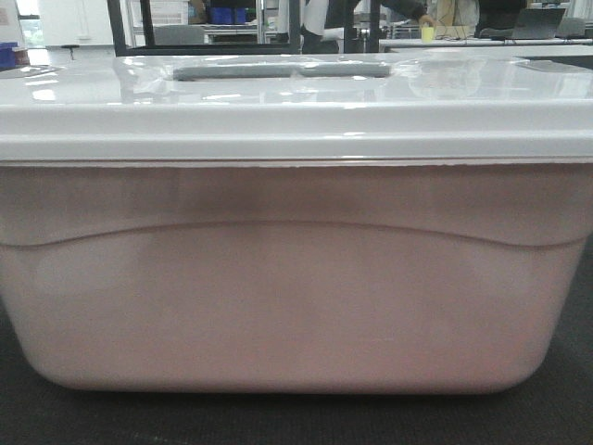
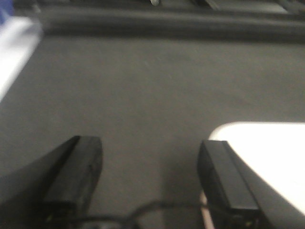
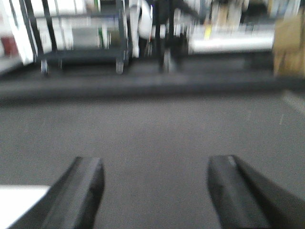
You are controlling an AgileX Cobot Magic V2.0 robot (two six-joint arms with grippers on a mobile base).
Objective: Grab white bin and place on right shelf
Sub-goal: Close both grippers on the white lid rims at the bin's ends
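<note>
Surface: dark grey matting (image 2: 143,86).
Room: blurred cart (image 3: 81,52) behind, as far as I can make out.
White bin (image 1: 296,278): fills my front view, lidded, resting on matting.
Left gripper (image 2: 150,171): jaws wide apart, empty, bin corner beside.
Right gripper (image 3: 155,191): jaws wide apart, empty.

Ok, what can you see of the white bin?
The white bin fills the front view: a translucent pinkish-white plastic tub with rounded lower corners and a curved moulded line across its side. Its glossy white lid is on, with a flat grey handle on top. It stands upright on a dark surface. Each wrist view shows a white corner beside open jaws; contact is unclear.
</note>
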